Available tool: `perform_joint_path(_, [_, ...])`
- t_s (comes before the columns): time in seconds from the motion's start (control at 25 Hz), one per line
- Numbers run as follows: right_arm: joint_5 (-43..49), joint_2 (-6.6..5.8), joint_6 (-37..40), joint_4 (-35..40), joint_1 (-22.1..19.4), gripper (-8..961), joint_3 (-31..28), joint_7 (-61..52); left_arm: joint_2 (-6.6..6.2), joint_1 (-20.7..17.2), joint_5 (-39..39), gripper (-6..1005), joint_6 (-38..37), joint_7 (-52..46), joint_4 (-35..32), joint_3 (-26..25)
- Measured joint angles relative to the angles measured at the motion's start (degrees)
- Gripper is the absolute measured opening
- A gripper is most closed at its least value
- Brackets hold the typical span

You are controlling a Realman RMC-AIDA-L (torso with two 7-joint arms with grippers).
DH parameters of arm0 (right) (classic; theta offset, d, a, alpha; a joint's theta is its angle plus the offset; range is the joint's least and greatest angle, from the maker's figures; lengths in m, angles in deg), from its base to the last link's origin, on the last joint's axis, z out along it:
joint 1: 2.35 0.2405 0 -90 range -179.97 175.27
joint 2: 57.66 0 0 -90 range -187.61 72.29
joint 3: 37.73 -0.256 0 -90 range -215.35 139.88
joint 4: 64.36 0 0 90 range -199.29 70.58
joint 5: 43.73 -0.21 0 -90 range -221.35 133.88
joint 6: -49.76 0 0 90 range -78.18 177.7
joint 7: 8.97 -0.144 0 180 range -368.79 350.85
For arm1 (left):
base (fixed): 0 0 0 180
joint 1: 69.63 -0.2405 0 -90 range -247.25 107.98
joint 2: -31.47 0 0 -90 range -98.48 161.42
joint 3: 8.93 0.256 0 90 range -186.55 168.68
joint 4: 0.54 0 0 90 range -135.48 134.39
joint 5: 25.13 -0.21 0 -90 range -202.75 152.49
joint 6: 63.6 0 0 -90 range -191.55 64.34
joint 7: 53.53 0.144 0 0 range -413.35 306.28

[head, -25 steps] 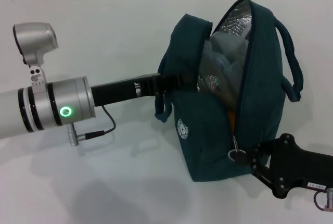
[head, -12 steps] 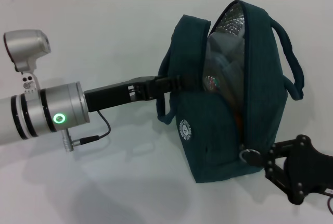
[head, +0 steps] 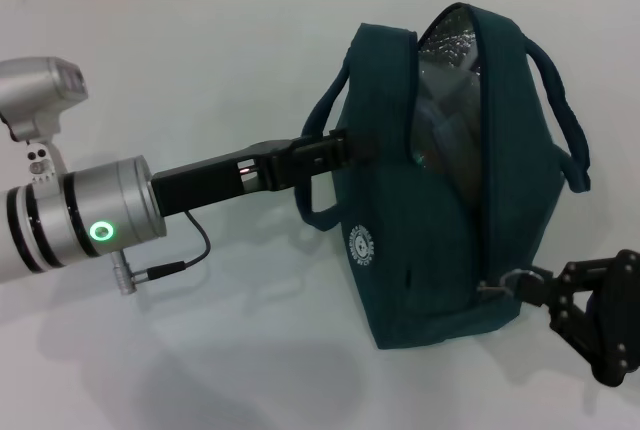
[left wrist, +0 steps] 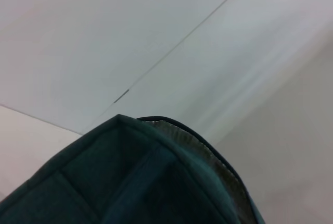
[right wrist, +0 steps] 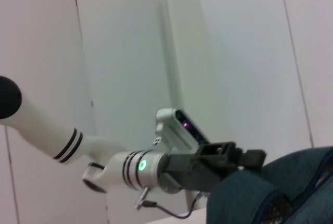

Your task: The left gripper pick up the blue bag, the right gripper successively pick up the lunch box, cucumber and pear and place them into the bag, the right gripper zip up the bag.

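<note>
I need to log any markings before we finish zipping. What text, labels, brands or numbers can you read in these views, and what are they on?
No text is readable in any view.
Bag: round white logo, its lettering too small to read.
Left gripper: a small pale mark on its black body, too blurred to read.
Right gripper: no markings visible.

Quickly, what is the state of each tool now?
Left tool: opening at the blue bag.
Right tool: closed on the zipper pull.
</note>
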Motion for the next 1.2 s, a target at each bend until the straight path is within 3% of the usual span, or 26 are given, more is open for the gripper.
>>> perform_joint_path(0.48, [-4.12,0.8,1.44,2.16,3.56,9,-1.47,1.27,-0.46,-1.52,1.34,674,-3.93,4.8,-0.25,-0.78])
perform_joint_path(0.56, [-5.83,0.81,1.44,2.25,4.97,8,-1.46,1.28,-0.53,-2.12,1.34,677,-3.95,5.44,-0.25,-1.68])
perform_joint_path(0.68, [-7.27,0.84,1.17,2.54,6.75,8,-1.89,1.26,-0.71,-2.96,1.4,814,-4.0,6.27,-0.28,-2.72])
perform_joint_path(1.2, [-10.81,1.33,-6.42,3.2,16.69,8,0.05,0.79,-1.89,-4.35,1.4,814,-4.09,6.84,-0.38,-3.12])
